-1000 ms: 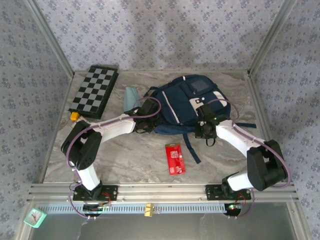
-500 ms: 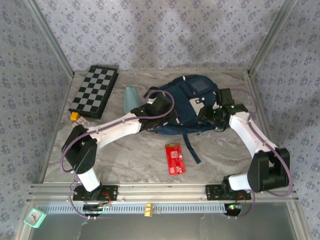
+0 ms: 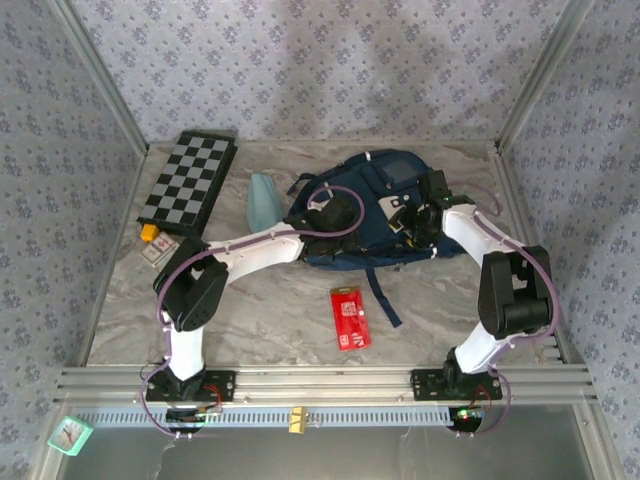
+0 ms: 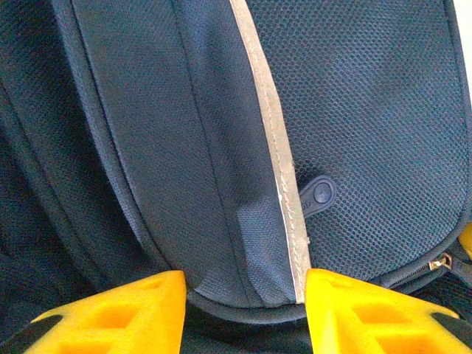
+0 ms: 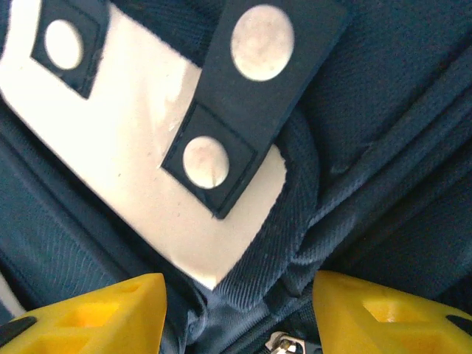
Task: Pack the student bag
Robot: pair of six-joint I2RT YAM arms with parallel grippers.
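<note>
The student bag (image 3: 365,205), a navy-blue backpack with pale patches, lies at the back middle of the table with a strap trailing toward me. My left gripper (image 3: 335,215) hovers over its left side, open. In the left wrist view the yellow fingers (image 4: 110,317) stand apart with navy fabric and a pale trim strip (image 4: 284,184) between them, and the left gripper (image 4: 245,310) pinches nothing. My right gripper (image 3: 420,222) is over the bag's right side, open. Its fingers (image 5: 391,317) straddle a white patch (image 5: 133,169) and a zipper pull (image 5: 284,343).
A black-and-white chessboard (image 3: 190,182) lies at the back left, with a light-blue item (image 3: 263,200) between it and the bag. A red packet (image 3: 350,318) lies in front of the bag. A small yellow piece (image 3: 150,233) and a card (image 3: 160,250) sit at the left.
Both grippers have opened from nearly shut. The right arm has reached farther back over the bag, and the bag has bunched up and shifted slightly away from me.
</note>
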